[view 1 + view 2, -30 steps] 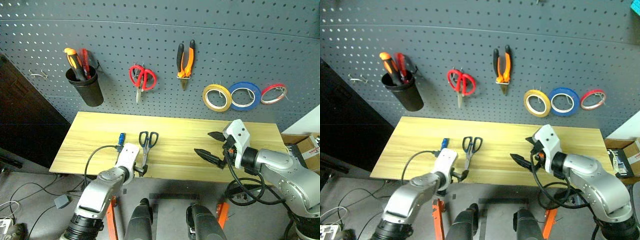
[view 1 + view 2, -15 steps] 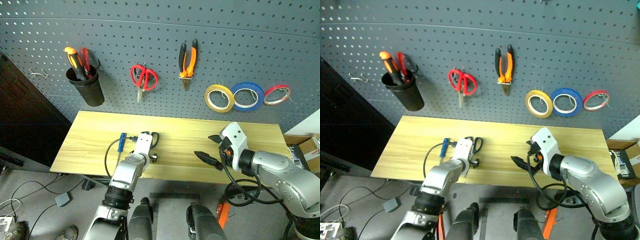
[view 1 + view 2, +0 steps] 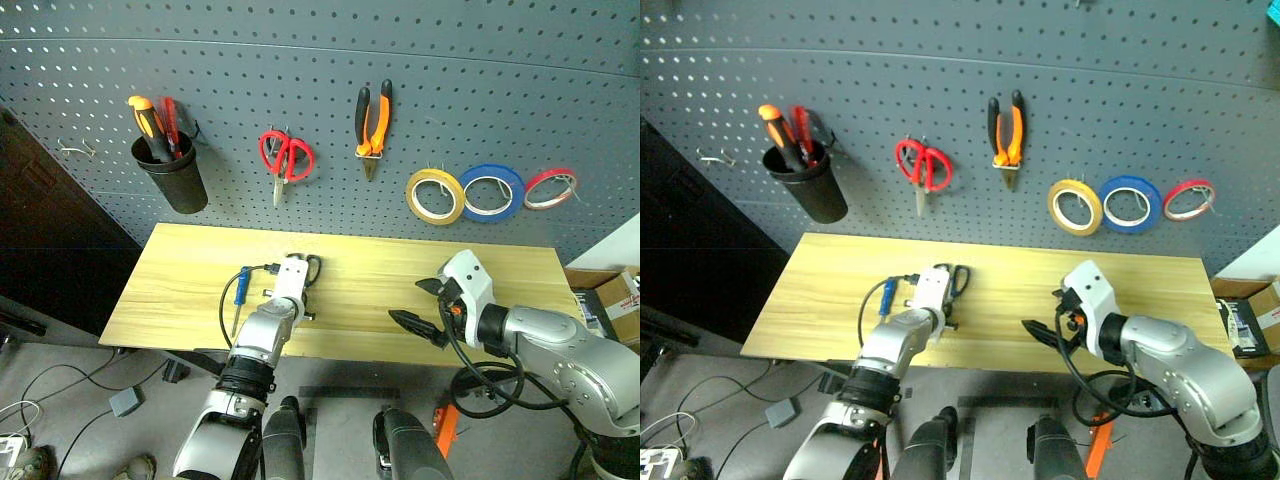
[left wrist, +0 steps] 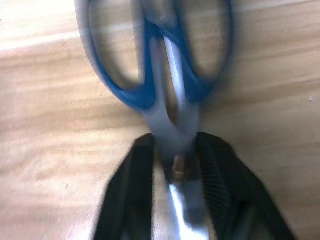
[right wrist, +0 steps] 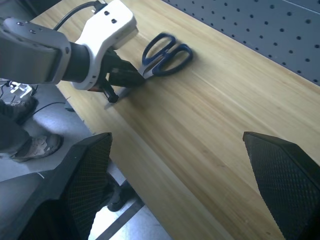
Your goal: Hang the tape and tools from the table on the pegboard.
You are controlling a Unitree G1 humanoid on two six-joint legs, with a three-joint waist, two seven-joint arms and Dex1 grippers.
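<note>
Pliers (image 3: 371, 122) and yellow tape (image 3: 433, 195) already hang on the pegboard (image 3: 320, 100). Left gripper (image 4: 172, 167) pinched narrow on the scissors (image 5: 165, 52) at the pivot, flat on the table (image 3: 190, 270). Blue screwdriver (image 3: 240, 288) lies just beside it. Right gripper (image 5: 175, 175) wide, empty. Two tools left.

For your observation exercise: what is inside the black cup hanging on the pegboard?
Inside the black cup on the pegboard stand an orange-handled screwdriver and a red-handled one. Only their handles rise above the rim; their shafts and tips, and anything else lower down, are hidden by the cup's wall.
</note>
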